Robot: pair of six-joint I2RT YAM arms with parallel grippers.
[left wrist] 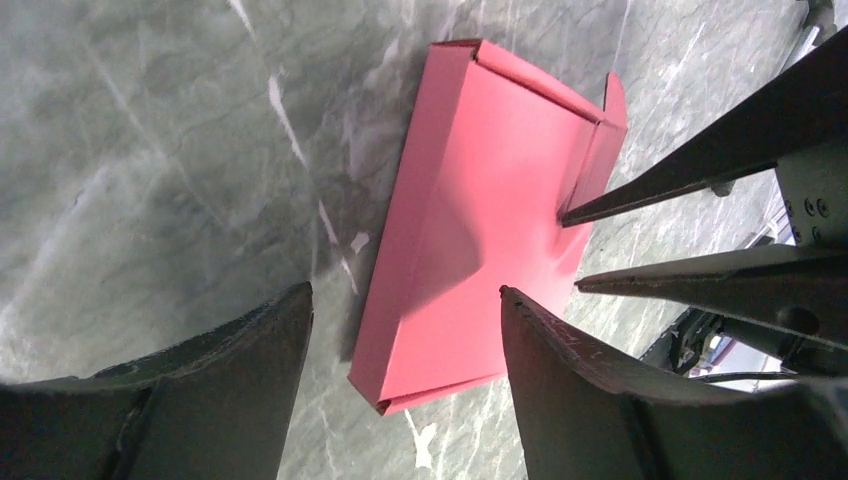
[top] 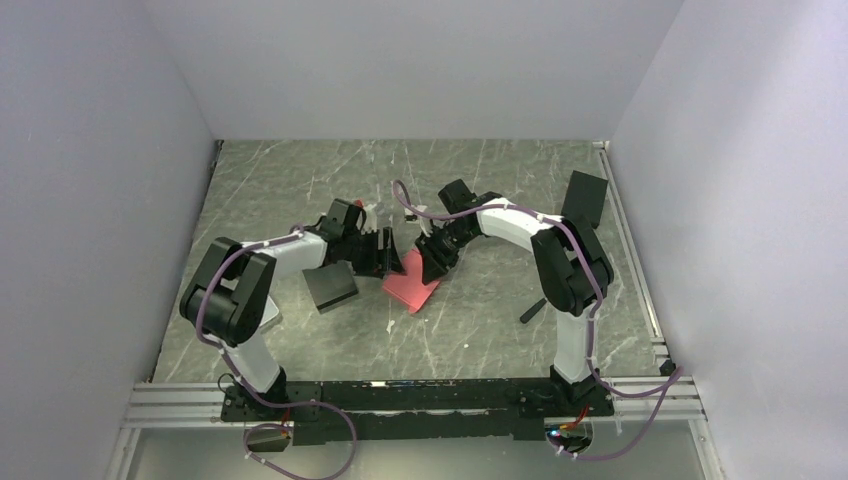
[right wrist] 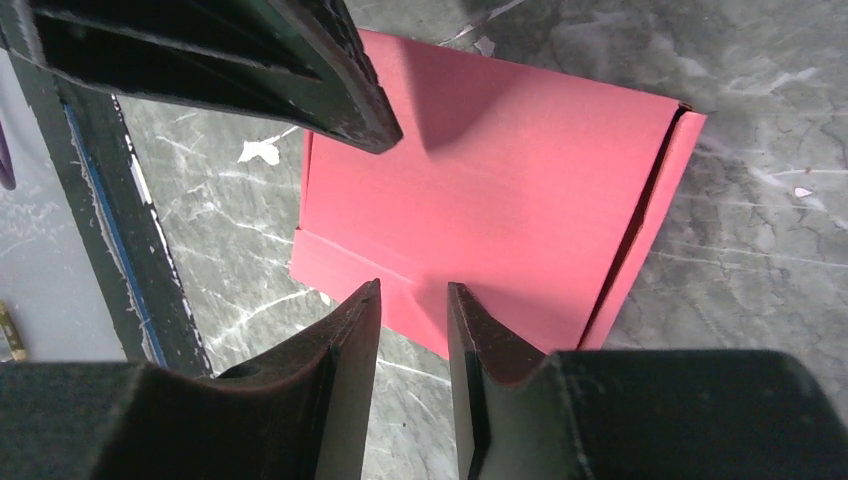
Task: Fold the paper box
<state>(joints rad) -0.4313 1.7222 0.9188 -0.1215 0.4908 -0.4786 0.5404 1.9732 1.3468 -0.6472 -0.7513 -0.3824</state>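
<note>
"Top external view: where's your paper box [top: 412, 283]?"
"Flat on the table [top: 300, 180], centre. Left gripper [top: 385, 252] at its 10 o'clock, right gripper [top: 436, 258] at 1 o'clock, likely placed to work its ends. Black box [top: 330, 287] at 9 o'clock, contents unseen."
"Left wrist?"
"Your jaws are spread wide, holding nothing. The paper box's inside is hidden."
"Right wrist?"
"Jaws narrowly parted over its 7 o'clock edge, pinching nothing visible."

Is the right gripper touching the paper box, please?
Cannot tell: in the left wrist view a jaw of the right gripper overlaps the paper box; neither contact nor gap shows plainly.
</note>
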